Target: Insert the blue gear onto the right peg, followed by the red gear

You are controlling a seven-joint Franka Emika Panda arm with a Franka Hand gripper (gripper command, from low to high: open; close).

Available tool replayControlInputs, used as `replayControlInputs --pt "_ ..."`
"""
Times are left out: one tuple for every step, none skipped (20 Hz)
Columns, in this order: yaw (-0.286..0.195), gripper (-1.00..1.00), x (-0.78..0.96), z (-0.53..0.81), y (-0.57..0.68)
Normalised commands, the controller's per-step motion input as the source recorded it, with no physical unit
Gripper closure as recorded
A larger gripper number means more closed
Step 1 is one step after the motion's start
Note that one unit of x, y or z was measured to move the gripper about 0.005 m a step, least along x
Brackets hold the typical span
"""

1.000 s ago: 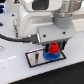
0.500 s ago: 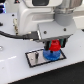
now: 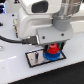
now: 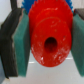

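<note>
The pincer point(image 4: 47, 42) was clenched on the red gear point(image 4: 49, 40), its pads point(image 4: 21, 45) pressing the gear's rim on both sides. Beyond, the blue gear point(image 3: 51, 56) sat on the grey plate point(image 3: 35, 58) atop the bench point(image 3: 70, 70).

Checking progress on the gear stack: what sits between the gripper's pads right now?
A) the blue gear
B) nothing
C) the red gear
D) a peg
C: in the wrist view the red gear fills the space between the gripper pads, while the blue gear already lies on the plate.
</note>
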Motion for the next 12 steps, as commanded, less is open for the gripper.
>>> replayControlInputs --pt "0.0 1.0 0.28 0.32 -0.11" --pt "0.0 1.0 0.28 0.27 -0.08" --pt "0.0 1.0 0.26 0.12 -0.07" --pt "0.0 1.0 0.24 0.02 -0.09" --pt "0.0 1.0 0.3 0.21 -0.09" --pt "0.0 1.0 0.25 0.07 -0.08" --pt "0.0 1.0 0.25 0.03 -0.11" --pt "0.0 1.0 0.25 -0.01 -0.15" --pt "0.0 1.0 0.24 -0.03 -0.17" --pt "0.0 1.0 0.25 -0.01 -0.18" --pt "0.0 1.0 0.24 -0.01 -0.2" --pt "0.0 1.0 0.26 0.02 -0.19"
